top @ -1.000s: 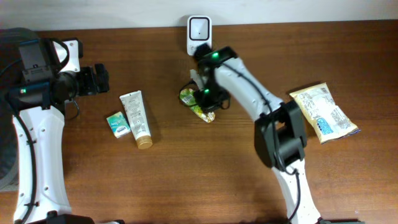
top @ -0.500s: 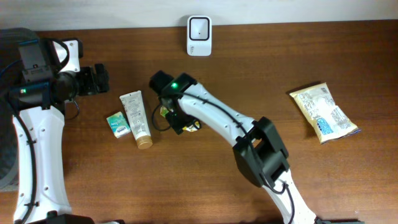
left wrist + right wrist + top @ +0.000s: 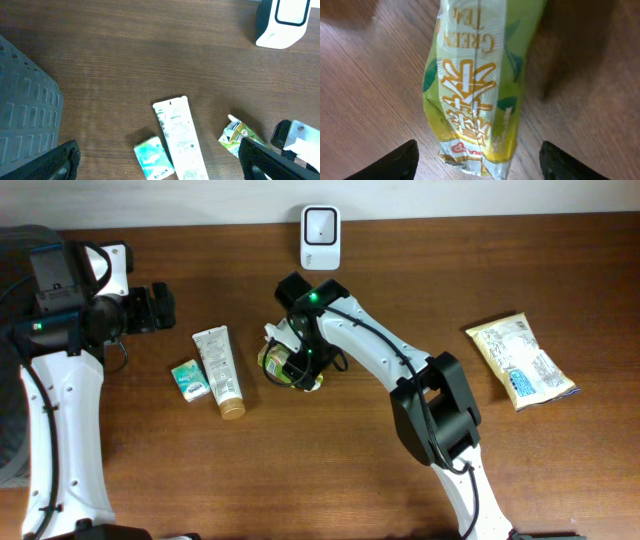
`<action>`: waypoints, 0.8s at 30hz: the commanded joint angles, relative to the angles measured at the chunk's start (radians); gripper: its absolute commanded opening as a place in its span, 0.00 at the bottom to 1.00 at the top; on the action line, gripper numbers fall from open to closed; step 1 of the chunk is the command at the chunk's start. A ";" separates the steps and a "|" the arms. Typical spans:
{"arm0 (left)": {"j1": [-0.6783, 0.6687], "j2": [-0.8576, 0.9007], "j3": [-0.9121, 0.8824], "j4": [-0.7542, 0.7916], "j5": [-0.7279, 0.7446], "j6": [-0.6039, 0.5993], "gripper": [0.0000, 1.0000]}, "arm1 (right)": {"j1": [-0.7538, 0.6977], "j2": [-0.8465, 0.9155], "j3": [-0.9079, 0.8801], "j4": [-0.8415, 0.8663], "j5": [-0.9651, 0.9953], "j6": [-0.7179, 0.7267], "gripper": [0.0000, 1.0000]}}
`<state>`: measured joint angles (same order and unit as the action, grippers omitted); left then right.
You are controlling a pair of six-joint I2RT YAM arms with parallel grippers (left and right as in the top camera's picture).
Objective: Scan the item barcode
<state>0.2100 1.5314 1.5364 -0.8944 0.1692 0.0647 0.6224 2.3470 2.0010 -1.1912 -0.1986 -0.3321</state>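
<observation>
The right gripper (image 3: 480, 162) stood wide open over the green tea packet (image 3: 475, 85), holding nothing. The packet lay flat on the table (image 3: 370, 75), well in front of the barcode scanner (image 3: 320, 237), no barcode showing. A grip on such slippery foil could slide, or turn the wrong face to the scanner. Far beside the scanner, the left gripper (image 3: 158, 308) was open and empty.

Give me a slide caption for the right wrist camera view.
Open right gripper straddles a green tea packet lying on the wooden table.
</observation>
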 commanded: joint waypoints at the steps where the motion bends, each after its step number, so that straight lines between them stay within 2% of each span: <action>1: 0.002 -0.008 0.007 -0.001 0.011 0.019 0.99 | 0.004 0.018 -0.012 0.007 -0.019 0.000 0.66; 3: 0.002 -0.008 0.007 -0.001 0.010 0.019 0.99 | 0.004 0.018 -0.023 0.022 -0.019 0.000 0.62; 9: 0.002 -0.008 0.007 -0.001 0.010 0.019 0.99 | 0.005 0.018 -0.074 0.074 -0.016 0.012 0.60; 12: 0.002 -0.008 0.007 -0.001 0.010 0.019 0.99 | 0.005 0.020 -0.074 0.083 -0.015 0.019 0.49; 13: 0.002 -0.008 0.007 -0.001 0.010 0.019 0.99 | 0.005 0.020 -0.074 0.082 -0.014 0.024 0.42; 14: 0.002 -0.008 0.007 -0.001 0.011 0.019 0.99 | 0.005 0.020 -0.074 0.082 -0.011 0.038 0.25; 15: 0.002 -0.008 0.007 -0.001 0.010 0.019 0.99 | 0.005 0.020 -0.071 0.081 -0.011 0.038 0.17; 16: 0.002 -0.008 0.007 -0.001 0.011 0.019 0.99 | 0.005 0.019 -0.065 0.078 -0.007 0.060 0.04; 21: 0.002 -0.008 0.007 -0.001 0.010 0.019 0.99 | 0.003 0.008 0.039 0.062 -0.105 0.247 0.04; 24: 0.002 -0.008 0.007 -0.001 0.011 0.019 0.99 | -0.014 -0.045 0.107 0.032 0.039 0.346 0.04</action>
<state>0.2100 1.5314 1.5364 -0.8944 0.1692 0.0647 0.6224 2.3600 2.0285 -1.1481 -0.2520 -0.0818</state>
